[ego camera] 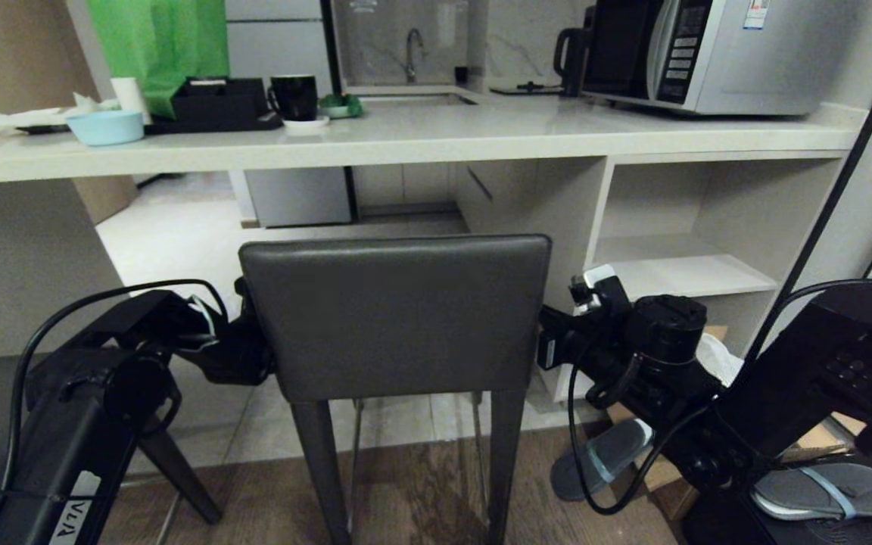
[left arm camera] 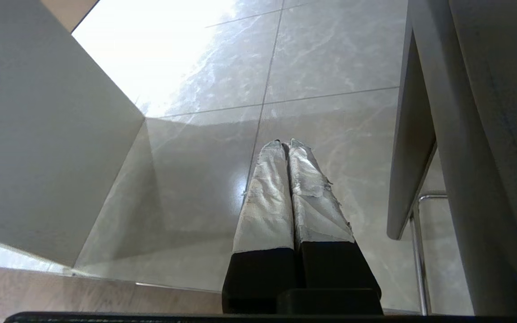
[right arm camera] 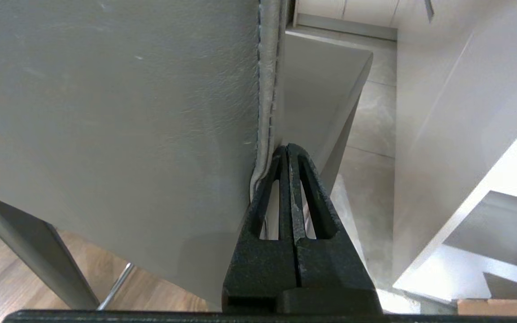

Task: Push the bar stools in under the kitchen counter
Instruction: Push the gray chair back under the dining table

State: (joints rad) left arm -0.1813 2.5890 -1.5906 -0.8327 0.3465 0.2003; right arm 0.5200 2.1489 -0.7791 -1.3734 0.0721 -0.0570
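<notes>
bar stool: before the bench, backrest facing the robot | left gripper: fingers pressed together, empty, beside backrest's left edge | right gripper: fingers closed, tips at backrest's right edge seam

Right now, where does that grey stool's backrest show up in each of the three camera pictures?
Head view: the backrest fills the centre, in front of the kitchen counter, between the two arms.
Left wrist view: it runs down the right edge, beside the shut left pincer.
Right wrist view: it covers the left half, its seam beside the shut right pincer.
Shared landmark: the pale tiled floor.
</notes>
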